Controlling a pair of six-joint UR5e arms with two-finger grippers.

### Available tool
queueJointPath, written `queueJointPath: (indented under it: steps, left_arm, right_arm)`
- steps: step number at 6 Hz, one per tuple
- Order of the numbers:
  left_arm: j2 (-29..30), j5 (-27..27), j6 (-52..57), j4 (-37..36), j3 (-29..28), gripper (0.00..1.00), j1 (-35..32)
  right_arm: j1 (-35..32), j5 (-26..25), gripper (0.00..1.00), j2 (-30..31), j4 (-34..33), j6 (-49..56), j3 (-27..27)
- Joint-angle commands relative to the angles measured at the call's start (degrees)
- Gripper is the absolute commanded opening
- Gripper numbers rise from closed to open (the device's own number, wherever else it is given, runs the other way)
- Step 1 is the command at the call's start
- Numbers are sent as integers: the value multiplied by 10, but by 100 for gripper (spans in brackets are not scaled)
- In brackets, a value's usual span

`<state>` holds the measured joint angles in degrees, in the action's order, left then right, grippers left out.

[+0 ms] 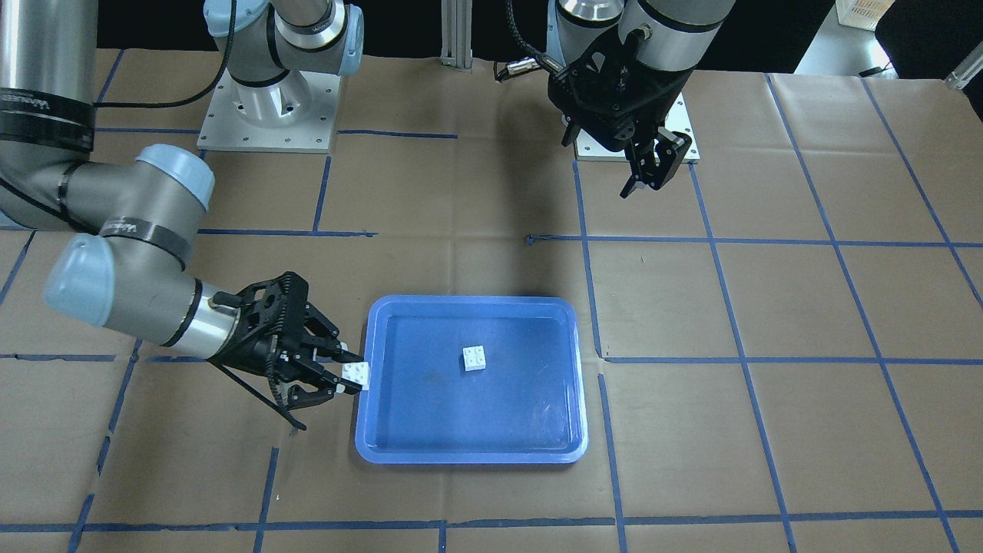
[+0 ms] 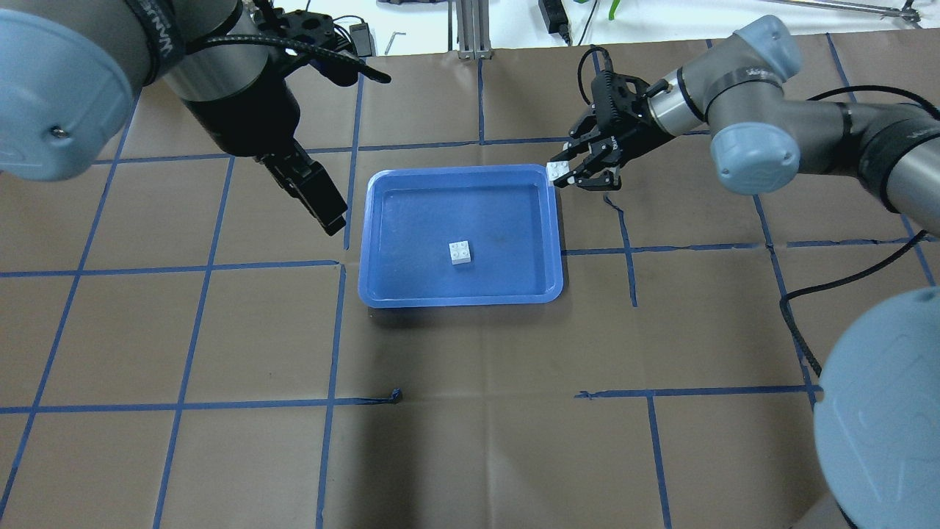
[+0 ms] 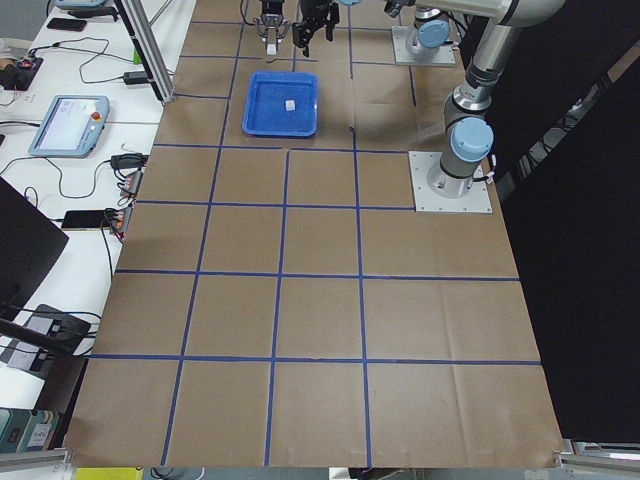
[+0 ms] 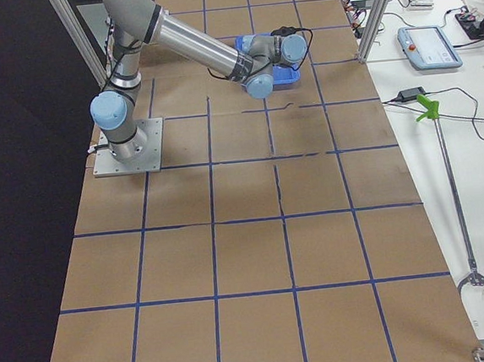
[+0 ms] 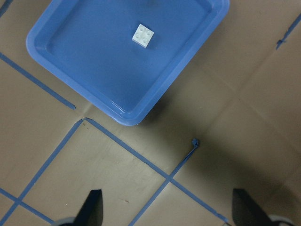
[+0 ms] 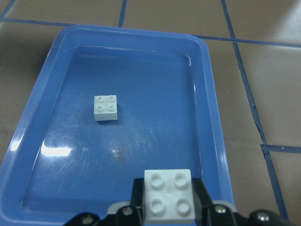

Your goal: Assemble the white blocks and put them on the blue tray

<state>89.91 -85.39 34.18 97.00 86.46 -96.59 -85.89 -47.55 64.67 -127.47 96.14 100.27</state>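
Observation:
The blue tray (image 2: 463, 170) lies mid-table. One white block (image 2: 460, 252) rests studs up near the tray's middle; it also shows in the front view (image 1: 475, 358) and both wrist views (image 5: 143, 36) (image 6: 105, 107). My right gripper (image 2: 564, 170) is shut on the second white block (image 2: 558, 170), held studs up just above the tray's right rim near its far corner (image 1: 355, 374) (image 6: 168, 195). My left gripper (image 2: 330, 213) hangs open and empty above the table, left of the tray; its fingertips (image 5: 94, 207) stand wide apart.
Brown paper with a blue tape grid (image 2: 338, 264) covers the table. The arms' base plates (image 1: 269, 107) sit at the robot's side. A pendant and cables (image 3: 70, 125) lie on the side bench beyond the table edge.

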Motion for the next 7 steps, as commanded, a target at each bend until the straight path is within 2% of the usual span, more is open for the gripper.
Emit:
queueJointPath:
  steps: [1, 2, 3, 4, 7]
  left_arm:
    - [-11, 3, -203, -15, 12, 99, 7]
    - [-25, 2, -265, -14, 22, 99, 6]
    - [-27, 3, -291, -20, 23, 99, 11]
    - [-29, 2, -334, -37, 23, 99, 11]
    - [-32, -2, -339, -37, 24, 99, 11]
  right_arm:
    - [-44, -2, 33, -36, -180, -136, 52]
    - [-68, -2, 33, -50, -232, -152, 76]
    - [-81, -3, 33, -57, -251, -167, 84]
    - [-95, -8, 33, -70, -251, -169, 85]
    - [-100, -11, 34, -73, -251, -169, 100]
